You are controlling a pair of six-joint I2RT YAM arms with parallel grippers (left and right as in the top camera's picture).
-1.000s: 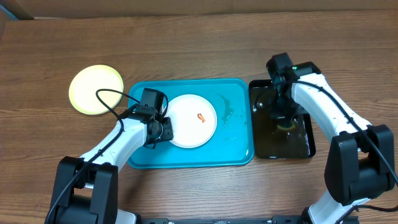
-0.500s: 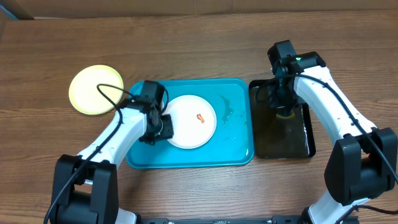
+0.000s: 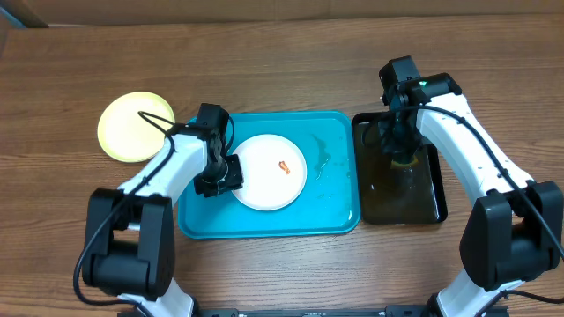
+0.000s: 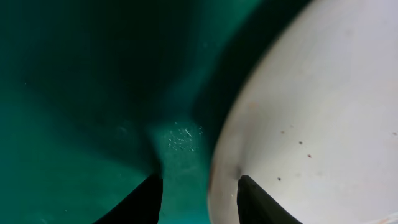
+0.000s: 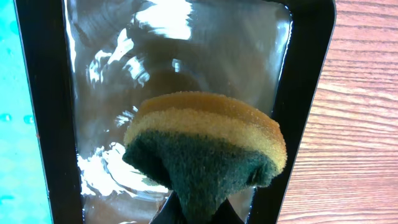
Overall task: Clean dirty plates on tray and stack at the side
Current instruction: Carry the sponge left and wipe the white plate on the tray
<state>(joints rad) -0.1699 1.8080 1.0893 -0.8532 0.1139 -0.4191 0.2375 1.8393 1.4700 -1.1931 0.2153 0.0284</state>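
One white plate [image 3: 264, 180] with a small orange smear [image 3: 284, 166] lies in the turquoise tray [image 3: 330, 207]. A pale yellow-green plate [image 3: 135, 126] lies on the table to the tray's left. A second white plate is not in view. My left gripper [image 3: 231, 173] is low at the white plate's left rim. In the left wrist view it [image 4: 199, 202] is open, one finger over the plate [image 4: 323, 112] and the other over the tray floor [image 4: 74, 124]. My right gripper [image 3: 401, 151] is shut on a yellow-and-green sponge [image 5: 208, 146] above the black tray [image 5: 50, 124].
The black tray [image 3: 432, 202] stands right of the turquoise tray and holds shiny water. Water drops lie on the turquoise tray's right part [image 3: 322, 163]. Bare wooden table [image 3: 282, 62] lies behind both trays and at the right [image 5: 367, 112].
My left gripper has turned a little at the plate's left rim. My right gripper with the sponge has moved toward the black tray's far end.
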